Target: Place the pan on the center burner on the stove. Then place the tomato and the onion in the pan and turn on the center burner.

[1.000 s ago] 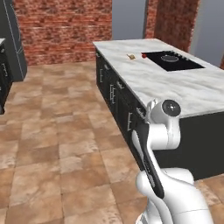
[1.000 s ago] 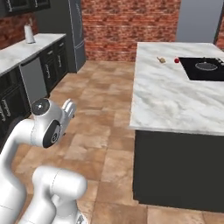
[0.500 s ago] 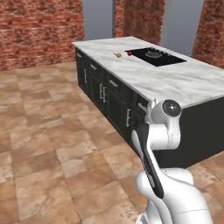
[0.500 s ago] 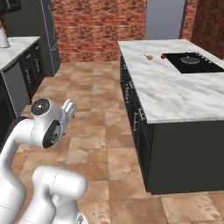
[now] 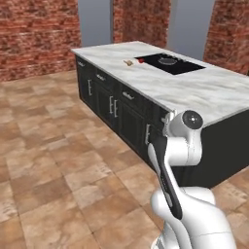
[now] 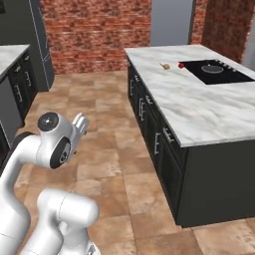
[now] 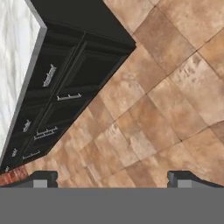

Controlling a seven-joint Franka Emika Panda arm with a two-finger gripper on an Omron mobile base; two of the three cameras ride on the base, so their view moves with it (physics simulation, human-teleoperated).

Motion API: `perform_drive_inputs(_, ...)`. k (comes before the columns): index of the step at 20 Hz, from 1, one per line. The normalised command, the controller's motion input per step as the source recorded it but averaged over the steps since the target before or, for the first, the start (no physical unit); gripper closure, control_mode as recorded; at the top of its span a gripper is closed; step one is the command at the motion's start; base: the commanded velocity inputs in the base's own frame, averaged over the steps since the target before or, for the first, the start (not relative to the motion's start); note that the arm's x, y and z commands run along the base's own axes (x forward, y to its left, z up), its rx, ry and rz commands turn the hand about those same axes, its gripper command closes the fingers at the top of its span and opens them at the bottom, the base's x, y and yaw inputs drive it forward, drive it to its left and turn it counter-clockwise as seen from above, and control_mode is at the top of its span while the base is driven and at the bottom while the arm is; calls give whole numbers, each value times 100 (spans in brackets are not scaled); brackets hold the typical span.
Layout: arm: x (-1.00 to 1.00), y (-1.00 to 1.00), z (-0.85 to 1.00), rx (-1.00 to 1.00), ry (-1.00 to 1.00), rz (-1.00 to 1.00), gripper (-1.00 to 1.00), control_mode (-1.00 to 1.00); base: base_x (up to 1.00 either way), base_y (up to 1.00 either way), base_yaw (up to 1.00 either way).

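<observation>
Gripper [image 7: 112,178] spread wide over floor tiles; tomato [image 5: 140,61], onion [image 5: 128,62] beside stove [image 5: 170,63].

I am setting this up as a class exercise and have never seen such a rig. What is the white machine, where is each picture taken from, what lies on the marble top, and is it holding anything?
The white machine is a robot arm on a base that drives, in a computer-rendered kitchen. Two pictures come from cameras on the base, behind the arm to its left and right. The third comes from a camera on its hand, looking down at the floor tiles and the dark cabinet drawers.

On the marble island sits the black stove. Beside it lie the small red tomato and the tan onion.

The gripper is open and holds nothing.
</observation>
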Motion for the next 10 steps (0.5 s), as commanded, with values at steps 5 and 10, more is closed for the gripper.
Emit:
perform_drive_inputs(5,0,0,0,0,0,0,-100,100,34,53,-20)
perform_drive_inputs(10,0,0,0,0,0,0,-100,100,34,68,-26)
